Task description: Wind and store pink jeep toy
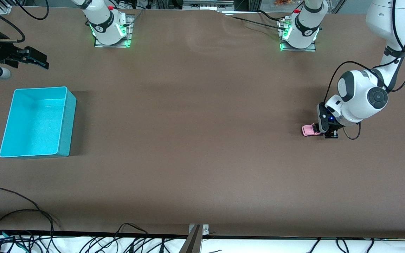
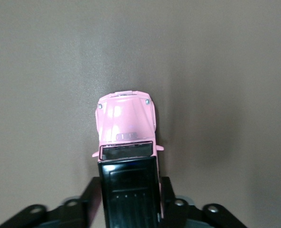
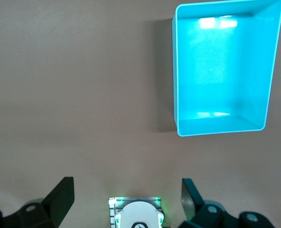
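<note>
Wide brown desk [image 1: 202,147], matte and slightly wrinkled near the robot bases, carrying only 2 things. Toward the right arm's end, a turquoise bin [image 1: 67,119] — smooth rectangular plastic, open-topped, nothing inside. Above that end of the desk, the right gripper [image 1: 30,59] waiting with fingers spread wide. Toward the left arm's end, well apart from the bin, the left gripper [image 1: 323,130] down at desk level, pinching the pink jeep toy [image 1: 308,130] by its black rear roof, pink hood poking out past the fingers [image 2: 171,202]. Boxy little body, glossy pink shell, ribbed black roof panel, wheels resting on the desk. Likely the winding step just starting: grip set, no pull-back done yet. Next probably calls for dragging the toy backward with wheels pressed to the surface — then a lift and a long carry across to the bin.
</note>
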Motion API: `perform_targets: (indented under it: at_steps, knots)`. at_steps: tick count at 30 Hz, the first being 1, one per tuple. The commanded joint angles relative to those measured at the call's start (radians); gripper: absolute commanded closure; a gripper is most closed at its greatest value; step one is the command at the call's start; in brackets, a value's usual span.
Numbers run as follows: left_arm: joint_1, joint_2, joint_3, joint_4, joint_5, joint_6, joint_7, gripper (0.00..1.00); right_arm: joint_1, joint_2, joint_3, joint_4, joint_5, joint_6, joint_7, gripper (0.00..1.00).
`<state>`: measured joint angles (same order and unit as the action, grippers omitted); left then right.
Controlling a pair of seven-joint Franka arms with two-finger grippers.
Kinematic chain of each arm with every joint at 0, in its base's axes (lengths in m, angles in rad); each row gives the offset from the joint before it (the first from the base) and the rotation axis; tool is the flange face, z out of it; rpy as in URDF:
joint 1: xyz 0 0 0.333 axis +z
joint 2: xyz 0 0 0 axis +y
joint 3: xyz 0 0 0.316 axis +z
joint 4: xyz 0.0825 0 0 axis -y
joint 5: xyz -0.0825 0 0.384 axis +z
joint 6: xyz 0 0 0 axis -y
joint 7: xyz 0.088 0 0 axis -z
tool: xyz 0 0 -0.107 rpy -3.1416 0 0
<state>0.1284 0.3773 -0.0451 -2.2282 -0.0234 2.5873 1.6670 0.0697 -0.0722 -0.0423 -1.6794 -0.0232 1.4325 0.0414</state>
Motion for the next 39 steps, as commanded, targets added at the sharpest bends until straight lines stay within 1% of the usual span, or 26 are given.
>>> perform_targets:
  at_steps: [1,4,5,6,7,10,13,28,35,39]
  knots:
    - [0.005,0.011,-0.002,0.016,-0.030,0.001,0.037,0.71,0.004,0.008,-0.001,0.026,-0.007,-0.021,0.008,0.00]
    - [0.005,0.011,-0.002,0.016,-0.029,0.001,0.045,0.75,0.004,0.008,-0.002,0.026,-0.007,-0.021,0.009,0.00]
    - [0.005,0.011,-0.002,0.016,-0.029,-0.001,0.054,0.79,0.004,0.006,-0.002,0.026,-0.007,-0.023,0.009,0.00]
    - [0.005,0.011,-0.002,0.016,-0.029,-0.001,0.066,0.85,0.004,0.006,-0.001,0.026,-0.007,-0.023,0.009,0.00]
    - [0.003,0.011,-0.004,0.016,-0.029,-0.001,0.075,0.87,0.004,0.006,-0.001,0.026,-0.007,-0.023,0.009,0.00]
    - [0.003,0.011,-0.002,0.016,-0.029,-0.001,0.082,0.87,0.004,0.006,-0.001,0.026,-0.007,-0.023,0.009,0.00]
    - [0.005,0.011,-0.002,0.016,-0.029,-0.001,0.082,0.90,0.004,0.006,-0.001,0.026,-0.007,-0.021,0.009,0.00]
    - [0.003,0.044,0.001,0.016,-0.024,-0.001,0.086,0.89,0.004,0.006,-0.001,0.026,-0.007,-0.021,0.009,0.00]
    - [0.003,0.051,0.039,0.016,-0.017,-0.001,0.089,0.89,0.004,0.006,-0.001,0.026,-0.007,-0.021,0.009,0.00]
    - [0.003,0.051,0.062,0.018,-0.023,-0.001,0.146,0.89,0.004,0.006,-0.001,0.026,-0.007,-0.021,0.009,0.00]
